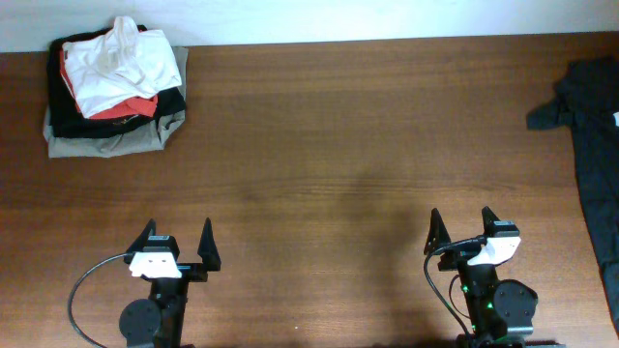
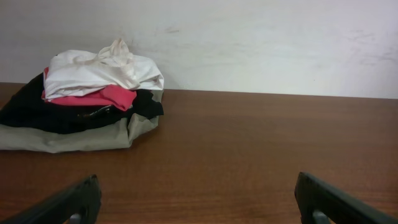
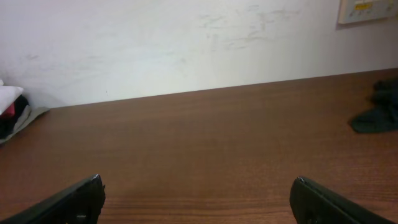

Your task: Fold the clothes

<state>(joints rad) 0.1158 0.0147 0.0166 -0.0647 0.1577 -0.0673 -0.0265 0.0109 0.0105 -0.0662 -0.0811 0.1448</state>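
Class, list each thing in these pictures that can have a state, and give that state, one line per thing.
left pincer: open, empty.
right pincer: open, empty.
black T-shirt: unfolded, crumpled at the right, partly out of view.
white garment: loosely bunched, topmost.
red garment: folded, under the white one.
second black garment: folded, beneath the red.
khaki-grey garment: folded, lowest.

Nothing legible; the small label on the wall panel (image 3: pixel 367 10) is blurred

We see the black T-shirt (image 1: pixel 595 145) lying rumpled along the right edge, stretching from far to near, partly out of view.
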